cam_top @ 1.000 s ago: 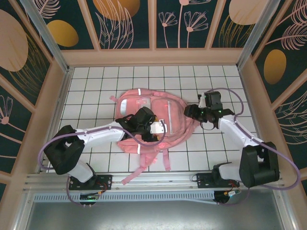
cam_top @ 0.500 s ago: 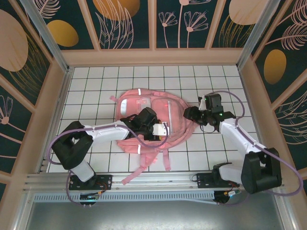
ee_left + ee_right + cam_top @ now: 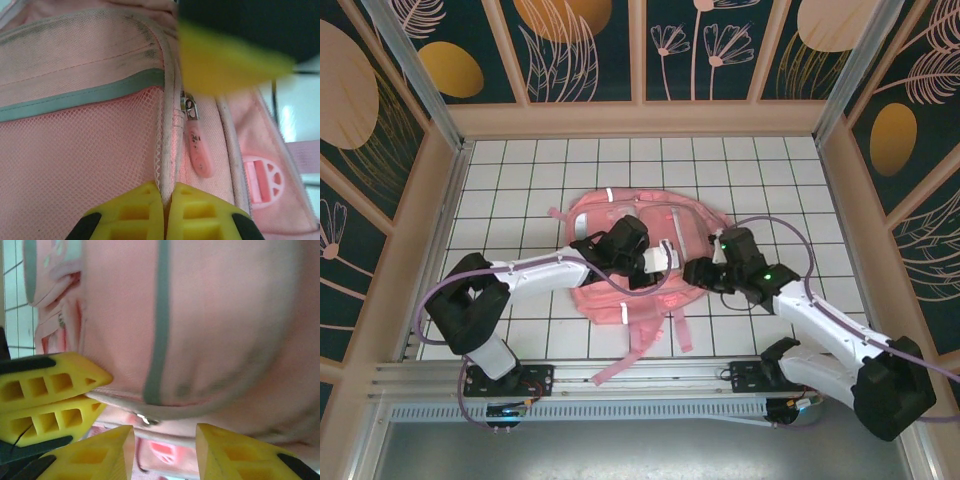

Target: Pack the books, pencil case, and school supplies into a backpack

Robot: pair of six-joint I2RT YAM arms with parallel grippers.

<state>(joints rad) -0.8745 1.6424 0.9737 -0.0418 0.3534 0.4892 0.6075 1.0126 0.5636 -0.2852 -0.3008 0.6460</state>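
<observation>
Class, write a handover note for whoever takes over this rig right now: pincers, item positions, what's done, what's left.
Left pincer: shut on a seam of the backpack, beside the zipper pull.
Right pincer: open, close to the same edge, holding nothing.
Backpack lies flat on the table.
Done: whether books, case and pens are inside cannot be told.
To do: probably grip the pull and work the zip.
</observation>
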